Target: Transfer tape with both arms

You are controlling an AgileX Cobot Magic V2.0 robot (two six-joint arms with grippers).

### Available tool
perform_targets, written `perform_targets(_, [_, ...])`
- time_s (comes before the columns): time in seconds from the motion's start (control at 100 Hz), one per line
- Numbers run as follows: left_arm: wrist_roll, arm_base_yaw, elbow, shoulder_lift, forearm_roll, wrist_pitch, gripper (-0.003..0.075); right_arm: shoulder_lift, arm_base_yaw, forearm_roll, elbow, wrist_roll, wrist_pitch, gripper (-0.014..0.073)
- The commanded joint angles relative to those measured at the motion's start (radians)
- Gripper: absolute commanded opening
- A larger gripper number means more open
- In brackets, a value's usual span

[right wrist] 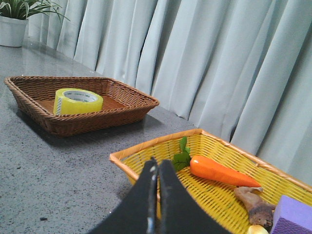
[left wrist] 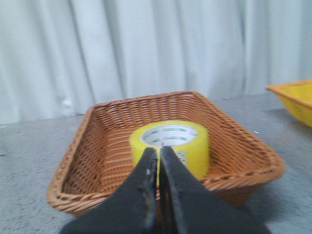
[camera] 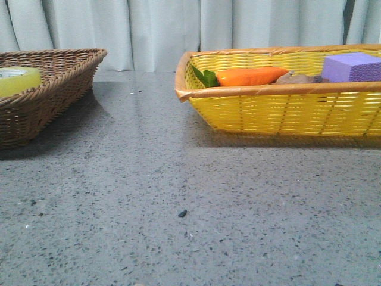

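while the tape lies flat in the brown basket at far left, the left claw and right claw hover closed, empty; yellow basket at right, probably the destination.

A staged test area, such as a robotics lab, is suggested rather than a lived-in room. A speckled grey stone-look table is seen running up to a pale pleated curtain, by which the whole background is closed off. Only a few props are laid out: a brown wicker basket and a yellow woven basket, set well apart on the table. In the yellow one a toy-like carrot and a purple block are kept. A potted plant is placed far back beside the curtain.
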Motion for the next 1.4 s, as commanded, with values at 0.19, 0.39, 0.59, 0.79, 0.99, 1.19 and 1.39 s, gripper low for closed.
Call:
perform_targets(0.19, [-0.083, 0.127, 0.129, -0.027, -0.008, -0.120, -0.0021, 0.011, -0.005, -0.026, -0.023, 0.003, -0.075, -0.0073])
perform_targets(0.39, [-0.083, 0.141, 0.129, -0.027, -0.008, 0.066, -0.0021, 0.011, -0.005, -0.026, -0.023, 0.003, -0.075, -0.0073])
perform_targets(0.59, [-0.083, 0.141, 0.129, -0.027, -0.013, 0.122, -0.0021, 0.011, -0.005, -0.026, -0.023, 0.003, -0.075, -0.0073])
perform_targets(0.79, [-0.083, 0.141, 0.129, -0.027, -0.013, 0.122, -0.0021, 0.011, -0.005, -0.026, -0.023, 0.003, -0.075, -0.0073])
perform_targets(0.99, [-0.083, 0.141, 0.129, -0.027, -0.013, 0.122, -0.0021, 0.011, -0.005, -0.026, -0.023, 0.003, -0.075, -0.0073])
perform_targets(1.19, [-0.083, 0.141, 0.129, -0.027, -0.013, 0.122, -0.0021, 0.011, -0.005, -0.026, -0.023, 0.003, -0.075, -0.0073])
perform_targets(1.39, [-0.083, 0.141, 0.129, -0.027, -0.013, 0.122, -0.0021, 0.011, -0.029, -0.031, -0.003, 0.003, -0.075, -0.0073])
